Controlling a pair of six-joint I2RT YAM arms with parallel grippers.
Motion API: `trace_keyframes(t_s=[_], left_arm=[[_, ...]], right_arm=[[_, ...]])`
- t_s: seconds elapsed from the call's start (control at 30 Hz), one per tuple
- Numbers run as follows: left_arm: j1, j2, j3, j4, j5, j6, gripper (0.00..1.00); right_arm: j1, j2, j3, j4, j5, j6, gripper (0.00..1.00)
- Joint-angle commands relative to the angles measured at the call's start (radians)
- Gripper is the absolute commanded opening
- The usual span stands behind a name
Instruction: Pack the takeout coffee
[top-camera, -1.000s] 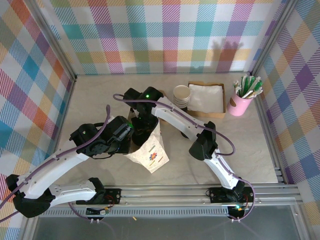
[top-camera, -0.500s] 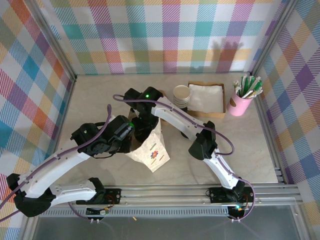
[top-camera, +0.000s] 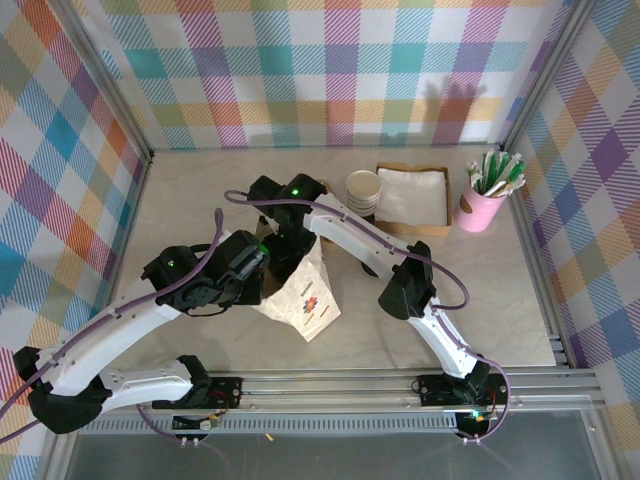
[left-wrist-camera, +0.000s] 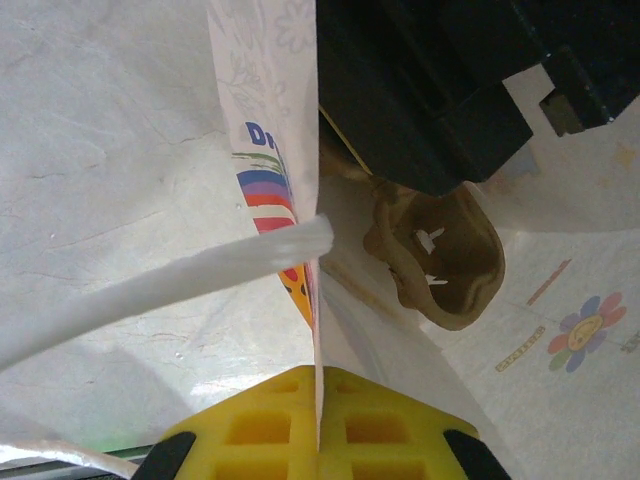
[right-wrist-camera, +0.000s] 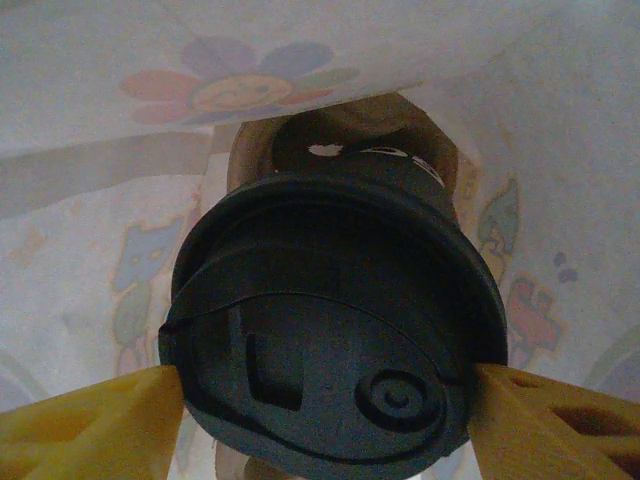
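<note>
Right wrist view: the takeout coffee, a small paper cup under a round black plastic lid, sits inside a white paper bag with a flower print, standing on the pale marbled bench. The right jaws flank the lid; whether they grip it cannot be told. The left jaws are pinched together on the bag's edge.

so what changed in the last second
The paper bag shifted slightly up and right in the top view. The right gripper opened wider. Otherwise the same: left gripper pinches the bag's edge, takeout coffee sits inside the bag between the right gripper fingers; whether they have let go is unclear.
</note>
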Motion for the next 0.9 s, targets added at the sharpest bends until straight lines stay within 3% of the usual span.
trace_keyframes(t_s=[0.0, 0.57, 0.7, 0.87], left_arm=[[0.002, 0.0, 0.01, -0.12, 0.045, 0.025, 0.0], [0.004, -0.019, 0.006, -0.131, 0.025, 0.025, 0.01], [0.005, -0.035, 0.018, -0.144, 0.002, 0.015, 0.28], [0.006, -0.074, 0.043, -0.156, -0.024, -0.002, 0.4]], right_arm=[[-0.023, 0.028, -0.028, 0.025, 0.084, -0.012, 0.75], [-0.002, -0.035, -0.022, 0.127, 0.037, -0.033, 0.75], [0.006, -0.042, -0.018, 0.128, 0.026, -0.036, 0.75], [0.015, -0.053, -0.015, 0.13, -0.003, -0.028, 0.75]])
